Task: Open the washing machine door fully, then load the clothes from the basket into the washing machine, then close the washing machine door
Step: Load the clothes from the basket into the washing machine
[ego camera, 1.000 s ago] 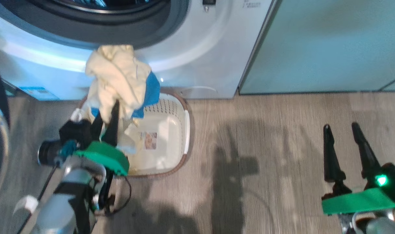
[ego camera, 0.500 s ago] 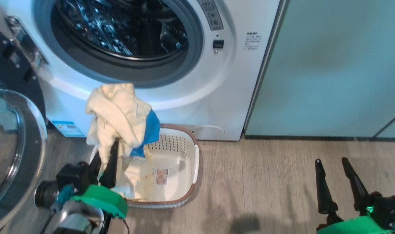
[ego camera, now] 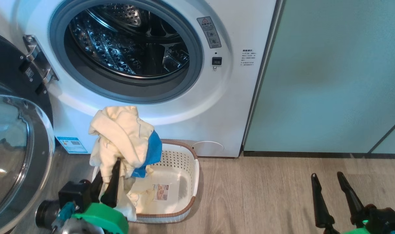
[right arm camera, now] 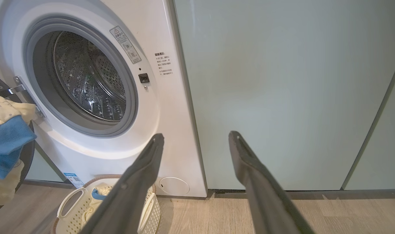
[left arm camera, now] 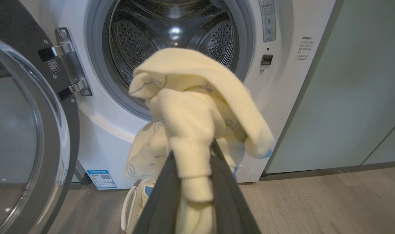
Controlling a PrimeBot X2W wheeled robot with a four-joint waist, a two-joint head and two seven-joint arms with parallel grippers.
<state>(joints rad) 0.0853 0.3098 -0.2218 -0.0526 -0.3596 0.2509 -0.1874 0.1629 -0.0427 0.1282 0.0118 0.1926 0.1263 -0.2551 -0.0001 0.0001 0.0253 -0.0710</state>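
Note:
The washing machine [ego camera: 230,107] stands with its steel drum mouth [ego camera: 126,52] uncovered. Its door [ego camera: 15,146] is swung wide to the left on its hinge. Pale yellow clothes [ego camera: 122,139] with a blue patch hang bunched above the basket [ego camera: 192,182], and my left gripper [ego camera: 108,167] is shut on them. In the left wrist view the clothes [left arm camera: 197,97] drape over my left gripper [left arm camera: 192,148], in front of the drum. More pale fabric [ego camera: 145,195] lies in the basket. My right gripper [ego camera: 326,175] is open and holds nothing, low at the right over the floor.
Flat pale green cabinet doors [ego camera: 330,81] fill the wall right of the machine. Wood-look floor [ego camera: 256,201] stretches between the basket and my right gripper [right arm camera: 196,135]. The open door's glass bowl [left arm camera: 12,136] bulges out close to my left arm.
The head camera has tilted up, bringing the drum mouth and door into view. My left gripper still holds the clothes above the basket. The right gripper stays open.

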